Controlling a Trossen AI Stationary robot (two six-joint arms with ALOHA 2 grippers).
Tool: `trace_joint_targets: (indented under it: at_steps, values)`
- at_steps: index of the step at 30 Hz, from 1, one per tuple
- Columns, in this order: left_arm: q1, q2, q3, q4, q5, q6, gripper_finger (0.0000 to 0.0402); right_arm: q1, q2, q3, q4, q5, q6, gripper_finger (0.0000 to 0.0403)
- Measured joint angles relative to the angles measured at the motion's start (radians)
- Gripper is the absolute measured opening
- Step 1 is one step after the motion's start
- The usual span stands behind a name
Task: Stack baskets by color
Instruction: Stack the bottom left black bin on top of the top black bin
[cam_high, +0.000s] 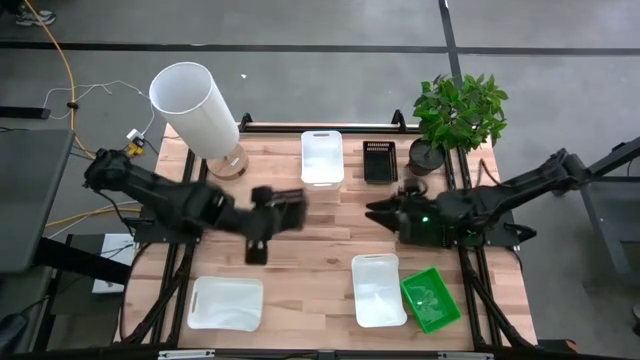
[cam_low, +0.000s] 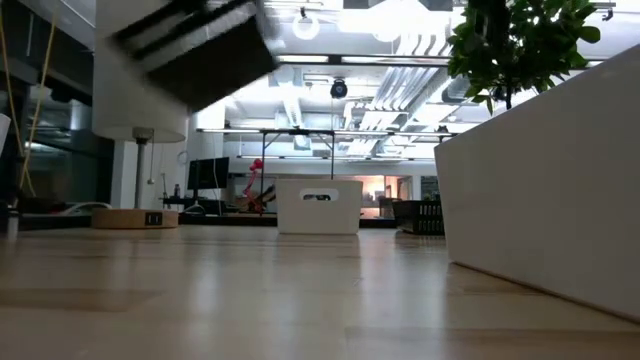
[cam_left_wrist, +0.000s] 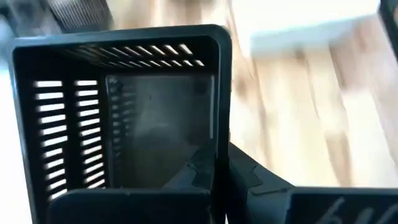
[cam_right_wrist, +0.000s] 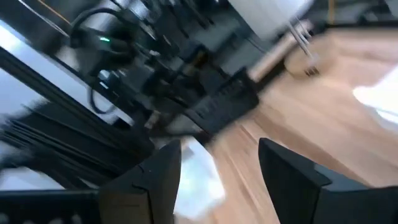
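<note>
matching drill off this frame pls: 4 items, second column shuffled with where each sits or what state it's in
Items:
1. black basket near left arm
2. green basket
3. second black basket
4. right gripper

Places/states:
A. far side of table, beside the plant pot
B. jaws open, empty, mid-table
C. clamped in the left gripper, off the table
D. near right corner, next to a white basket

Pairs: 1-C, 2-D, 3-A, 4-B
</note>
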Motion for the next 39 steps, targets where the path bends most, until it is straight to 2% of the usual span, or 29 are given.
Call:
trace_joint_targets:
  at_steps: [5,10,15,22,25,31,39]
  values:
    - [0.143,0.097,0.146,0.097,0.003,0.356,0.0,0.0,-0.06,0.0,0.167,0.006,-0.099,0.0201]
    - [0.245,0.278,0.27,0.106,0.016,0.722,0.0,0.001,-0.081,0.001,0.379,0.039,-0.239,0.0201]
    - [0.3,0.456,0.352,0.219,0.072,1.063,0.0,0.001,-0.087,0.0,0.466,0.102,-0.353,0.0201]
    - [0.341,0.669,0.422,0.514,0.076,1.424,0.0,0.001,-0.086,0.0,0.485,0.105,-0.352,0.0201]
    - [0.36,0.742,0.453,0.571,0.072,1.545,0.0,0.003,-0.087,0.0,0.491,0.111,-0.349,0.0201]
    - [0.418,0.841,0.477,0.672,0.082,1.687,0.0,0.003,-0.086,0.0,0.492,0.147,-0.353,0.0201]
    - [0.528,0.893,0.477,0.756,0.122,1.76,0.0,0.003,-0.079,0.0,0.474,0.154,-0.356,0.0201]
